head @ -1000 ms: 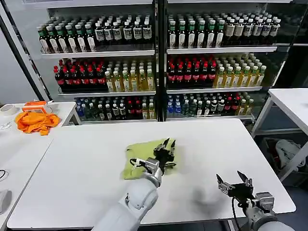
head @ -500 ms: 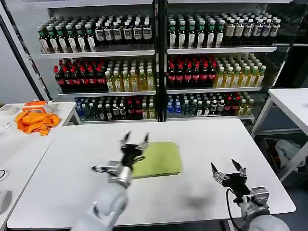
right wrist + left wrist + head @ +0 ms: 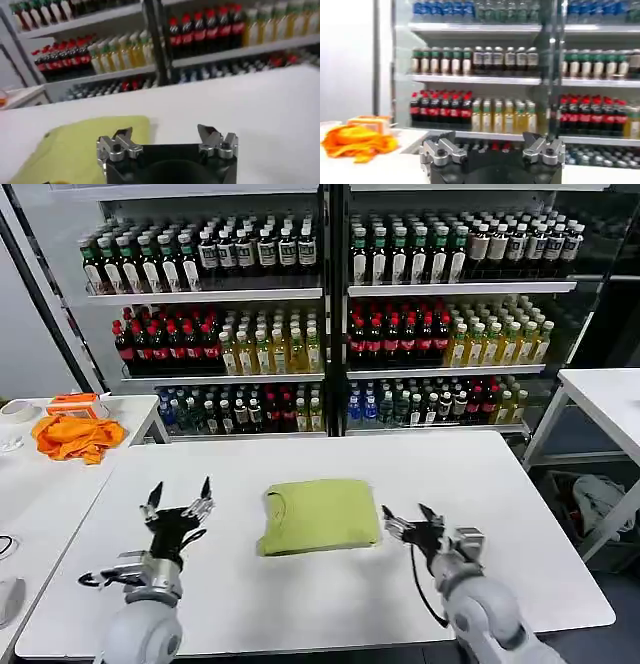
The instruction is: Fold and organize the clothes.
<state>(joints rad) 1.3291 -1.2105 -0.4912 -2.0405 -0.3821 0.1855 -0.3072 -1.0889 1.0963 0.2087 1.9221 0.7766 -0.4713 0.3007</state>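
1. The T-shirt (image 3: 320,516) lies folded into a flat, neat rectangle at the middle of the white table (image 3: 470,474), its round neck edge on the side toward the left gripper; its yellow-green corner also lies before the fingers in the right wrist view (image 3: 75,150)
2. The left gripper (image 3: 178,502) stands well apart from the T-shirt, on its left, raised above the table, fingers spread and holding nothing (image 3: 492,150)
3. The right gripper (image 3: 408,522) is just beside the T-shirt's right edge, low over the table, fingers parted and empty (image 3: 167,145)
4. Beyond the T-shirt, behind the table, a glass-fronted cooler (image 3: 330,314) holds rows of bottles
5. An orange cloth (image 3: 75,436) lies bunched on a second table (image 3: 130,412), far to the T-shirt's left
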